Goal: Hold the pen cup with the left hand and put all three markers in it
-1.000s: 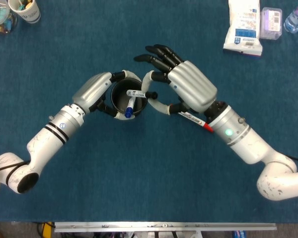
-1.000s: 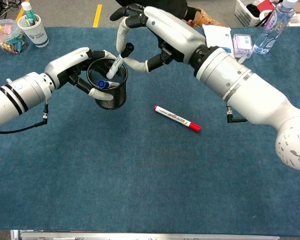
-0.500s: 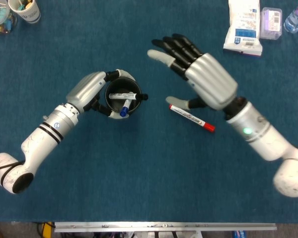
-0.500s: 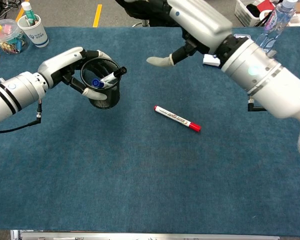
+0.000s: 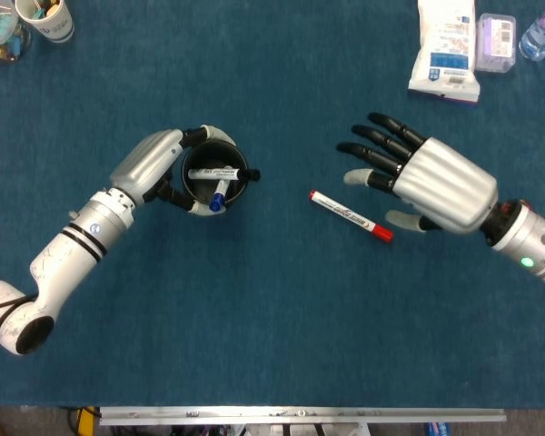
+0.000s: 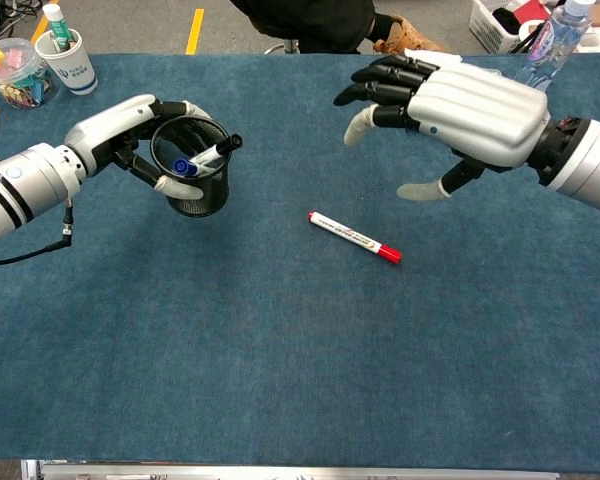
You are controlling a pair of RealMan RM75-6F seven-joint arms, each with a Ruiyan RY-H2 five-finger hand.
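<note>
Marker [image 5: 351, 215], red-capped, lies flat on the table just left of the empty, spread-fingered right hand [image 5: 431, 184], long axis diagonal, well apart from the cup [image 5: 215, 175] gripped by the left hand [image 5: 154, 163].

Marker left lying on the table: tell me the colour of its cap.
Red. The marker has a white barrel with a red cap at its right end, clearest in the chest view.

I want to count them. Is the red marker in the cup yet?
Not yet. The red marker lies flat on the table, apart from the pen cup, below the right hand.
</note>
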